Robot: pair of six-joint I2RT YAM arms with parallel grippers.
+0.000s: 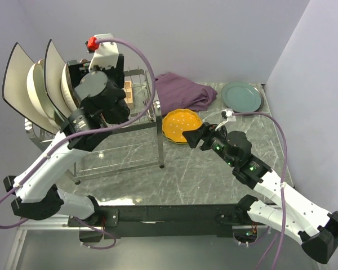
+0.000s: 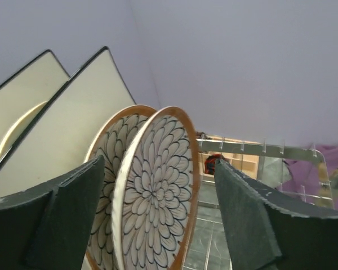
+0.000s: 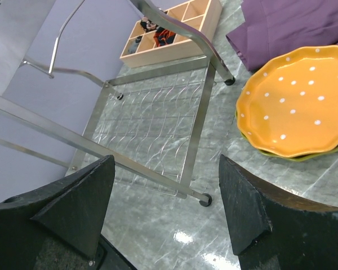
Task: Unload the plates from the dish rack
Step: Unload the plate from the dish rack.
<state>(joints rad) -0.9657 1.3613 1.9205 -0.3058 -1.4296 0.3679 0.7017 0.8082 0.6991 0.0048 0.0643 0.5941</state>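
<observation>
The left claw (image 2: 158, 163) is wide open, its two fingers set either side of the nearest flower-patterned plate (image 2: 158, 197). I see no contact with the plate, and nothing is gripped. This plate stands on edge in the upper tier of the dish rack (image 1: 141, 118), close against a second patterned plate (image 2: 104, 169), with two large white square plates (image 2: 73, 112) behind them. I judge the patterned plate to be glazed ceramic: rigid, fairly heavy for a two-finger hold, slippery and liable to chip if it knocks its neighbour or a prong. I recommend taking hold at the upper rim, one finger on each face, and lifting straight up out of the prongs before tilting. The gap to the second plate looks narrow, so the finger on that side needs care. The right claw (image 3: 166, 163) is also open and empty, hovering above the table just beside the orange dotted plate (image 3: 298, 101), which lies on a yellow-green plate (image 3: 304, 156). A teal plate (image 1: 242, 97) lies further back on the table.
</observation>
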